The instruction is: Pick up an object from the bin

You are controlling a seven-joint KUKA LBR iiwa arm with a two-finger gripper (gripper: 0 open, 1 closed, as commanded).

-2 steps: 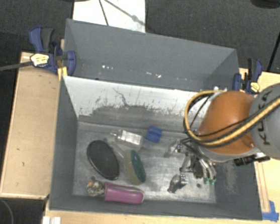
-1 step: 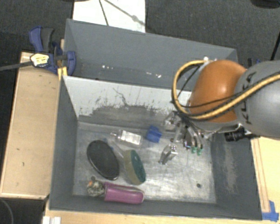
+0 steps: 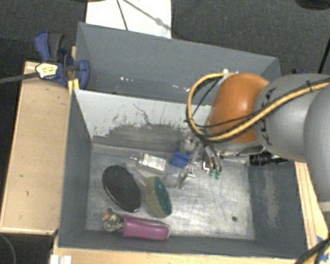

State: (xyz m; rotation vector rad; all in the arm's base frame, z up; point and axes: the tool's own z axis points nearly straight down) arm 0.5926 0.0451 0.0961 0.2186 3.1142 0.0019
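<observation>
Orange cover [image 3: 237,104] partly hides end effector [image 3: 193,163] | beside blue item [image 3: 179,159], mid-bin [image 3: 76,171] | grip: cannot tell

Free room and obstructions in the grey bin [image 3: 80,166].
The floor's right half lies bare. The left half is crowded: a black oval pad [image 3: 121,187], a green-faced disc [image 3: 159,197] beside it, a purple-handled tool [image 3: 143,229] along the near wall, and a small clear item [image 3: 149,162] farther back. The arm's orange cover [image 3: 235,104] overhangs the far right.
</observation>
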